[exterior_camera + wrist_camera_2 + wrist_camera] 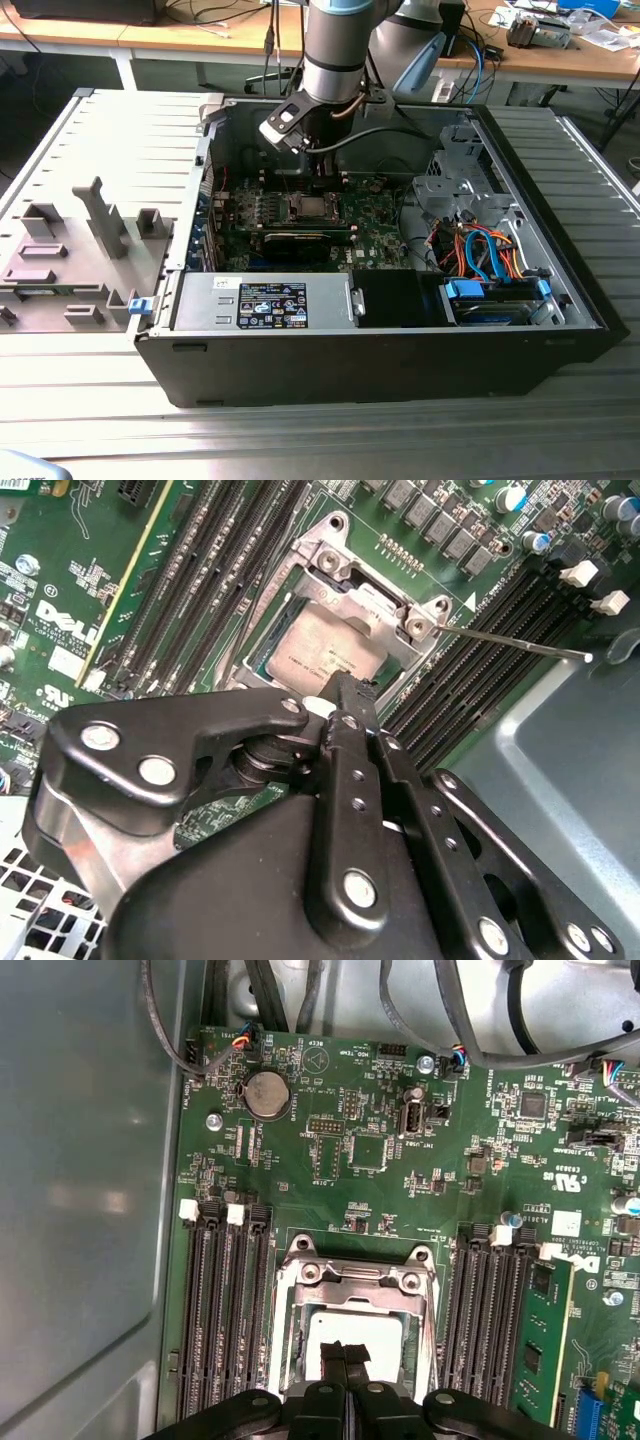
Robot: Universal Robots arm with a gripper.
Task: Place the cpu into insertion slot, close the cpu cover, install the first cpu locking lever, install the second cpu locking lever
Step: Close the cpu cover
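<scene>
Cpu (320, 650) seated in the insertion slot (335, 550), with the gripper (345, 695) tip over its face.

In both wrist views the cpu cover (350, 1282) frames the chip's grey face. The claw's fingers are pressed together and hold nothing; their tip is at the chip's edge, and whether it touches cannot be told. The second wrist view adds a thin lever rod (510, 642) jutting free across the memory slots (450, 695). The exterior view shows the arm (335, 50) reaching down into the open computer case (400, 350).

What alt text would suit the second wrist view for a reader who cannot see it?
Black fingers, closed together, sit over the edge of a silver cpu seated in its metal-rimmed slot on a green board. A thin lever juts out beside the slot.
</scene>
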